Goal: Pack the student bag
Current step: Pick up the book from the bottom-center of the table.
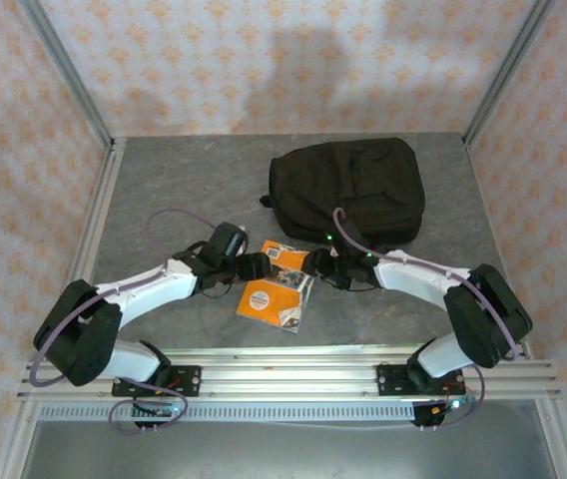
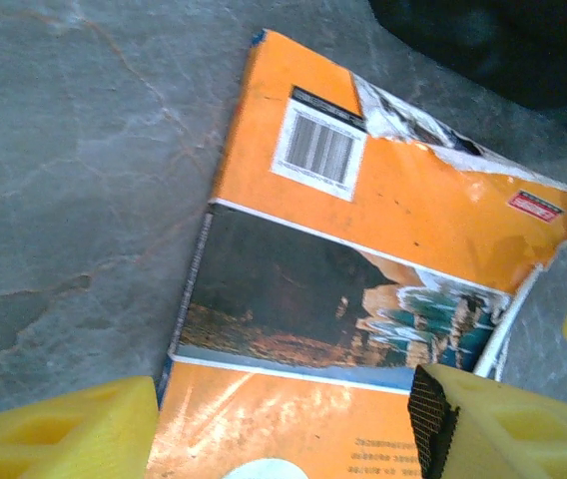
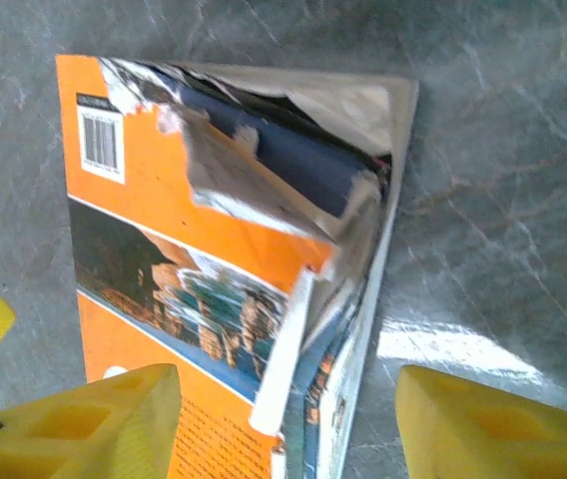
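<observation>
The student bag point(image 1: 347, 190), a large black backpack, lies flat at the back right of the table; its dark fabric also shows in the left wrist view point(image 2: 503, 40). In front of it lies an orange book point(image 1: 278, 289) with a barcode and a torn, lifted cover point(image 3: 264, 190). My left gripper point(image 1: 255, 267) is open over the book's left side point(image 2: 363, 230), with its fingers point(image 2: 64, 429) standing either side of the cover. From the right, my right gripper point(image 1: 315, 265) is open, and the book's raised page edge point(image 3: 303, 359) lies between its fingers point(image 3: 94, 424).
The grey stone-patterned table point(image 1: 164, 190) has free room at the left and back left. Aluminium frame posts point(image 1: 69, 75) stand at the back corners and a rail point(image 1: 283, 374) runs along the near edge. Each gripper's yellow fingertip shows in the other's wrist view.
</observation>
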You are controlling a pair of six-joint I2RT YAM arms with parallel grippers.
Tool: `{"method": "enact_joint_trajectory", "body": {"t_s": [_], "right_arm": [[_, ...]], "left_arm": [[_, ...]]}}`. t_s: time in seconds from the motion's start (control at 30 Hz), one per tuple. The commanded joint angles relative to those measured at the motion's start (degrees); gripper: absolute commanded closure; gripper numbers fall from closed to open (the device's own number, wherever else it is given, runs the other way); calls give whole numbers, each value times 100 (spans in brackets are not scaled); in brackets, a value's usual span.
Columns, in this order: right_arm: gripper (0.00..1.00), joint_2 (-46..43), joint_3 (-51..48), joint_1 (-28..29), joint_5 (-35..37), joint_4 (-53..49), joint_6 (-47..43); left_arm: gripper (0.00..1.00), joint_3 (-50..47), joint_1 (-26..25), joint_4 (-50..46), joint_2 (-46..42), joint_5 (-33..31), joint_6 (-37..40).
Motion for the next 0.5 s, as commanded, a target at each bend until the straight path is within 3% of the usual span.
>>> {"method": "enact_joint_trajectory", "body": {"t_s": [0.0,0.1,0.47], "right_arm": [[45,28,-325,51,-239,614,497],[49,170,-398,103,-325,894,632],[51,596,-322,183,-376,1092,697]], "left_arm": [[32,-10,37,71,145,-67,52],[32,-76,48,318,316,61,-27],[34,-246,48,694,614,290,-102]]}}
